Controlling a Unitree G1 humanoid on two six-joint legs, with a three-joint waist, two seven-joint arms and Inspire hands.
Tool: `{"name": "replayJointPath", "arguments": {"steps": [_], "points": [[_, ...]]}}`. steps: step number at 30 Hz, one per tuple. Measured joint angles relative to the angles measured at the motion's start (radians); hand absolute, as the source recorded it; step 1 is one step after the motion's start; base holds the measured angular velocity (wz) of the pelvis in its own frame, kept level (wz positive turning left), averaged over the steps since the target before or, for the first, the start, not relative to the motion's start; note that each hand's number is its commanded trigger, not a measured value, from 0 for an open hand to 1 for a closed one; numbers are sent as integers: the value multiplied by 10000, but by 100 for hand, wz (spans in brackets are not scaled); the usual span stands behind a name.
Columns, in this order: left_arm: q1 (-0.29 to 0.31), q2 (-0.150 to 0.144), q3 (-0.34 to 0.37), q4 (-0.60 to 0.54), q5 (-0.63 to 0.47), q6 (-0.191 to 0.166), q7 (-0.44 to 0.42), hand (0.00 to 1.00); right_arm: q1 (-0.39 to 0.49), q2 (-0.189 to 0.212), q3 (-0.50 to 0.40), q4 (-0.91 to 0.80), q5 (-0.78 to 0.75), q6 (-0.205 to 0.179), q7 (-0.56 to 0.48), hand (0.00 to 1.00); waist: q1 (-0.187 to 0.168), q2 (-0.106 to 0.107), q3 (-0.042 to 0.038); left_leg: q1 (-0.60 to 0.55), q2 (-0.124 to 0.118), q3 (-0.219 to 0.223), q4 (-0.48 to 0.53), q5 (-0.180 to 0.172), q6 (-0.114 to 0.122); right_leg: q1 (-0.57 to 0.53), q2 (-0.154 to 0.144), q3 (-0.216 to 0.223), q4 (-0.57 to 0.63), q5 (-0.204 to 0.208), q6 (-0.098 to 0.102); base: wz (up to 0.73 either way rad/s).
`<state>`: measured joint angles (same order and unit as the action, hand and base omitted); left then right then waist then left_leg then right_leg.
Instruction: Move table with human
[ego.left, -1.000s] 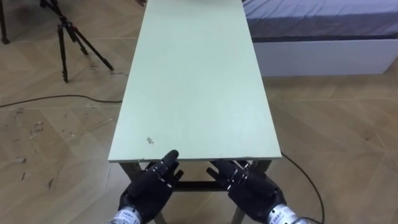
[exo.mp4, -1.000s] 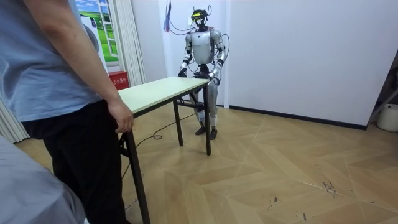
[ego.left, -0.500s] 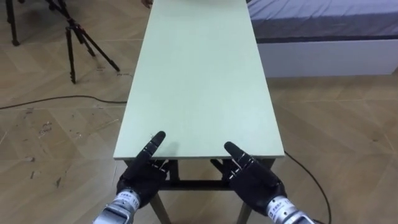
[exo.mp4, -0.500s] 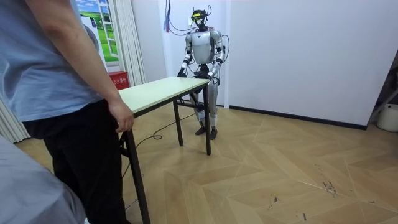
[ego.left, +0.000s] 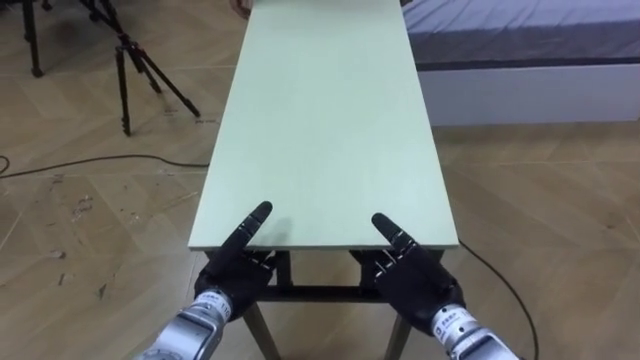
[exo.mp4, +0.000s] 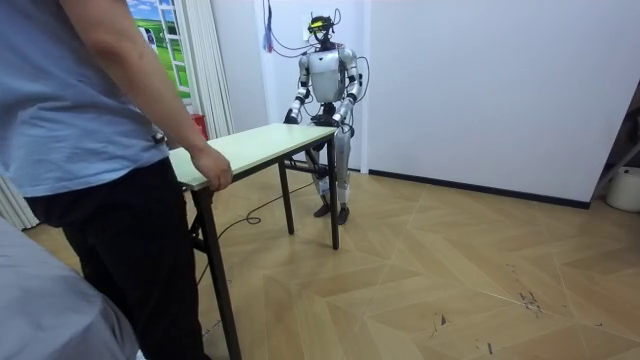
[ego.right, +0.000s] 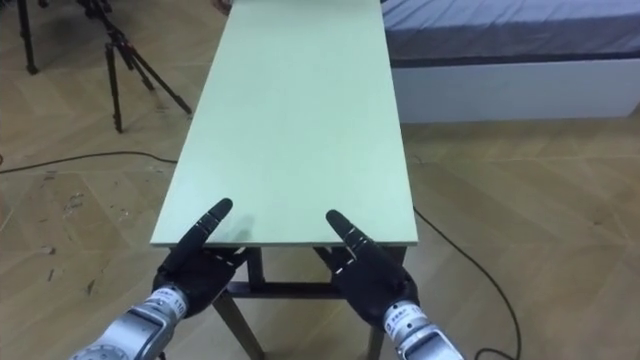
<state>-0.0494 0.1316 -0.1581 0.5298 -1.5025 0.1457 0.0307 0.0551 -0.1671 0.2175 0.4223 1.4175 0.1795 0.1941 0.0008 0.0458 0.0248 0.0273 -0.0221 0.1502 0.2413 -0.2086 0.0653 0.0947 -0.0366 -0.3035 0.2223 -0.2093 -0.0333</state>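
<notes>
- Now left hand (ego.left: 228, 272) and right hand (ego.left: 420, 280) clamp the desk (ego.left: 325, 120) at its near edge, thumbs atop, fingers beneath.
- A person's hand (exo.mp4: 213, 170) grips the far edge.
- Bed (ego.left: 520, 40) close on the right; tripod (ego.left: 130, 60) left.

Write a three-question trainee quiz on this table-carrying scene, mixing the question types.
1. True or false: a black tripod stands to the robot's left of the long pale green rectangular table.
2. The robot's left hand and right hand are: A) at the table's near short end; B) on the tripod; C) hanging at its sides.
3. Which end of the table does the person's hand hold?
Key: 1 true; 2 A; 3 the far end, opposite the robot.
</notes>
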Motion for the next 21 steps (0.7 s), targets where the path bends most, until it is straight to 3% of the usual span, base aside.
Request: {"name": "replayJointPath", "arguments": {"steps": [3,5,11,18,19,20,21], "points": [[1,-103,73,-17,28,-21,20,0,-15,304,-331,-18,380,-3,-255,0,-9,-1,-1,-1,3,27,-3,5,3,-36,-1,19,17,0,-1,-1],[5,-340,369,-21,26,-27,66,0,-15,516,-462,-134,721,-44,-580,0,-16,0,-2,3,-2,55,-18,13,14,-36,-9,23,17,5,6,0],[25,-498,494,-542,19,-65,620,0,-11,596,-545,-807,748,-94,-1848,0,-30,10,-9,-45,-33,34,4,47,62,-90,-37,2,25,23,28,0],[23,-749,501,-819,111,-249,1180,0,-15,678,-549,-1096,792,-339,-2570,0,-48,79,-54,-67,-68,36,-21,72,106,-115,-67,0,18,65,89,0],[23,-757,501,-823,111,-251,1192,3,-15,693,-549,-1118,832,-366,-2617,0,-48,82,-55,-68,-69,36,-21,73,107,-115,-68,0,17,67,91,0],[23,-761,500,-846,111,-263,1237,42,-15,720,-549,-1167,977,-403,-2730,0,-56,82,-56,-65,-70,36,-20,73,107,-116,-69,1,17,72,93,0],[22,-763,500,-882,111,-272,1318,56,-15,727,-548,-1194,1070,-414,-2788,0,-57,82,-56,-65,-69,37,-17,73,108,-120,-70,1,18,74,93,0]]}}
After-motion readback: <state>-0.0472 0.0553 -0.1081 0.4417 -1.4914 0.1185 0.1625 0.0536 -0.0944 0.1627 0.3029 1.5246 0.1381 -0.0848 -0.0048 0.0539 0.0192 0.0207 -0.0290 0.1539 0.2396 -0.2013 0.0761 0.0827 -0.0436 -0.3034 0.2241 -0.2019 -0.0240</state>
